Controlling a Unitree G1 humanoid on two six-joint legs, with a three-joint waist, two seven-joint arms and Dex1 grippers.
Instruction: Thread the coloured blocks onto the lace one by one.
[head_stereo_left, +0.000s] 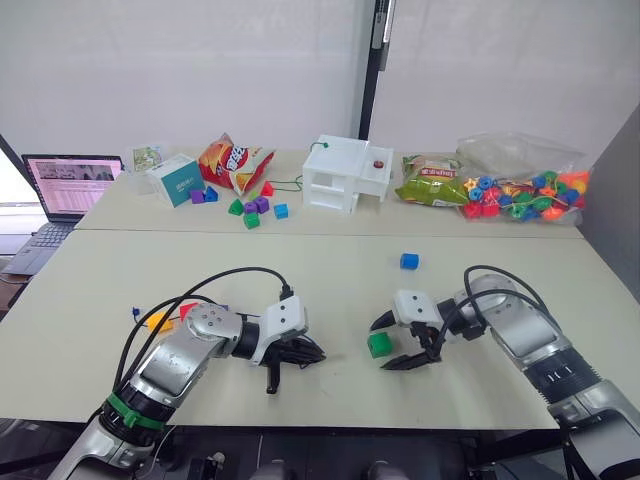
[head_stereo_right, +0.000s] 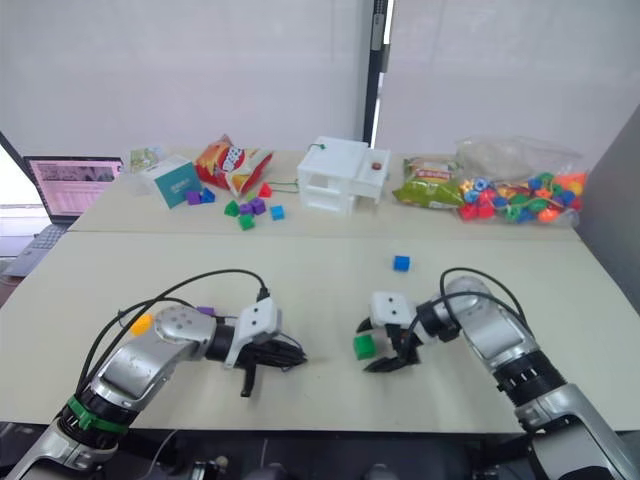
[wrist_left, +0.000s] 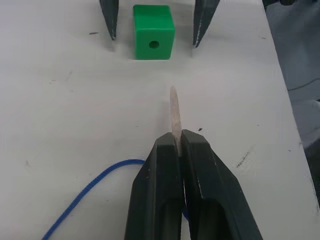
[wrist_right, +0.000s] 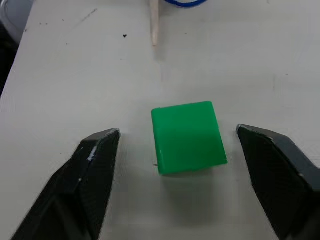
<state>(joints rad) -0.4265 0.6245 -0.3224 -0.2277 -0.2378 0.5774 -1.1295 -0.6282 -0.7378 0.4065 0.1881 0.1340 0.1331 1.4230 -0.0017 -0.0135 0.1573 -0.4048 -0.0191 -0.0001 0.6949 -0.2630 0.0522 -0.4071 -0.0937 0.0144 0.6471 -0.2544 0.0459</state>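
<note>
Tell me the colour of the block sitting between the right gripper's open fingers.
Green. The block shows best in the right wrist view, between the right gripper fingers.

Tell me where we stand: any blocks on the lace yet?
Yes, some already threaded. The left gripper is shut on the lace, its pale tip aimed at the green block. The right gripper is open around that block, not yet gripping. The blue block lies loose.

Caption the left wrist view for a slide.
Left end effector pinches the lace by its pale tip, aimed at the green block between the right end effector's open fingers.
</note>
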